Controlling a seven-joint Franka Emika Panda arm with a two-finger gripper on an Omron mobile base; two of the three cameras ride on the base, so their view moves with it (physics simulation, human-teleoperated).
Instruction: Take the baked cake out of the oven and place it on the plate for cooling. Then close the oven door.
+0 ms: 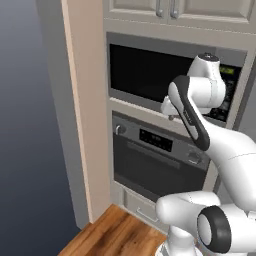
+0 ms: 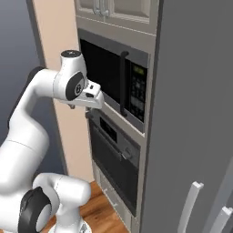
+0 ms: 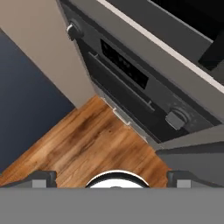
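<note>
Oven door [image 1: 156, 167] shut, hand [image 3: 111, 177] released, poised above oven [image 2: 113, 157], fingertips [image 3: 41, 178] wide apart, wood floor [image 3: 92, 148] below

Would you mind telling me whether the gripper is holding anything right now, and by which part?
Nothing is held. The gripper is open and empty in front of the oven, whose door is shut.
</note>
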